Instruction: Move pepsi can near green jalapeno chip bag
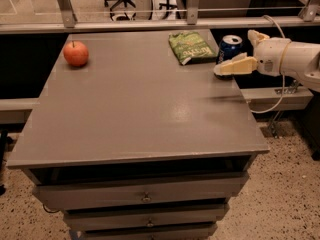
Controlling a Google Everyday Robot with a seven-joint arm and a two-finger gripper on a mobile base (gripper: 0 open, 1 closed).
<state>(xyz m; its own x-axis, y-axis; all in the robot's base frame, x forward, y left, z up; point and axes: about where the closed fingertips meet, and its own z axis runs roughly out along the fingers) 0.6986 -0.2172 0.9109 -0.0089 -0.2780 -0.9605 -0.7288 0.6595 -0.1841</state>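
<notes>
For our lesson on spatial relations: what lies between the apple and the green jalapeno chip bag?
Only bare table, as the camera view shows. The end effector is at the pepsi can, beside the chip bag.

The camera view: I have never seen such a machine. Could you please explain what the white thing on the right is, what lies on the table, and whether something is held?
There is one picture, looking down from the front at a grey table with drawers below. Where the camera is mounted is not known. The white thing is the robot's single arm, reaching in from the right. At its end is the gripper, the part that grasps. It is at the pepsi can, near the table's far right edge. It is open and does not hold the can. Just left of the can lies the green jalapeno chip bag, flat. A red apple sits near the far left corner.
</notes>
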